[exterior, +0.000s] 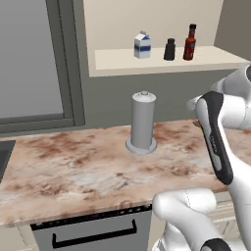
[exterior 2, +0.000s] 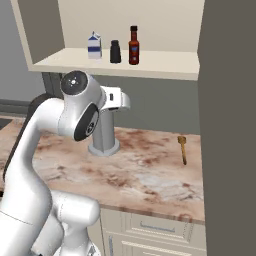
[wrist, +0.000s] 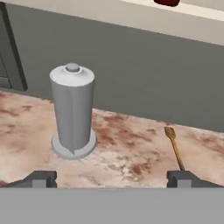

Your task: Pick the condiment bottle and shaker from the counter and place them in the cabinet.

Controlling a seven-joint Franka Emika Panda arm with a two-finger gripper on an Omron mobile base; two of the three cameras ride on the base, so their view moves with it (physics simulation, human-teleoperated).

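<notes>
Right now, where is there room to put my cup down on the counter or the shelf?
The counter is bare left of the grey cylinder, and between it and the wooden spoon. On the cabinet shelf, the milk carton, shaker and condiment bottle crowd together; either side is free.

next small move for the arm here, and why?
Probably none for the task beyond pulling the arm back to rest. The condiment bottle and shaker both stand upright on the cabinet shelf beside the milk carton, and the gripper is open, holding nothing, above the counter.
</notes>
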